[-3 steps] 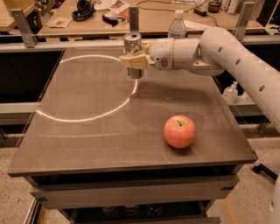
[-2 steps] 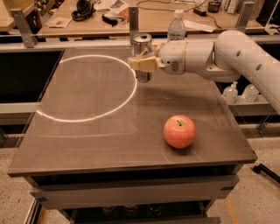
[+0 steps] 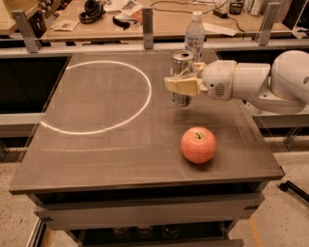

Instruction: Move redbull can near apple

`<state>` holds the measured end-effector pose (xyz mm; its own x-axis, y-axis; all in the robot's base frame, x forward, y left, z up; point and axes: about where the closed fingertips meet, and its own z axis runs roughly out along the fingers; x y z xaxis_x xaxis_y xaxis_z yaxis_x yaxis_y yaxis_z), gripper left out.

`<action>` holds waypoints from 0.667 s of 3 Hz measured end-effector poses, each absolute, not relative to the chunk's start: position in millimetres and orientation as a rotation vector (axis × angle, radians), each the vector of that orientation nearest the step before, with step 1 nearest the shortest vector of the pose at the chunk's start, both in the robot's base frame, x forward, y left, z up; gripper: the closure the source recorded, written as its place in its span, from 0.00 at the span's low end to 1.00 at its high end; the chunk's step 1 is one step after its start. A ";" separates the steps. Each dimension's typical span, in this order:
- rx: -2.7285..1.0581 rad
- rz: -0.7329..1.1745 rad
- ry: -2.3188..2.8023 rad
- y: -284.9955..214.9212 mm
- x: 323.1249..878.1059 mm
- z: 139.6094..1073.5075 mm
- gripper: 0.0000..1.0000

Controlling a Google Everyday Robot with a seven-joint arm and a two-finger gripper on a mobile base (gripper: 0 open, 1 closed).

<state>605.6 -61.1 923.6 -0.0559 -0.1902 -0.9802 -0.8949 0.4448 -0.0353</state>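
The redbull can, slim and silver-grey with a shiny top, is held upright a little above the dark table. My gripper reaches in from the right on a white arm and is shut on the can's middle, with its tan fingers wrapped around it. The pinkish-red apple with a yellowish patch at its stem sits on the table towards the front right, below and slightly right of the can, apart from it.
A clear plastic bottle with a white cap stands at the table's far edge, just behind the can. A white circle is marked on the table's left half. A cluttered desk lies behind a rail.
My gripper has carried the redbull can to the right and towards the front of the table, closer to the apple. The apple has not moved.
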 end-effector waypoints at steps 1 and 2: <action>-0.969 0.748 1.572 -98.2 597.6 918.5 1.00; -0.971 0.756 1.582 -126.1 587.4 919.9 1.00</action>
<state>587.4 -126.1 919.9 -0.0870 -0.2012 -0.9757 -0.8854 0.4645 -0.0168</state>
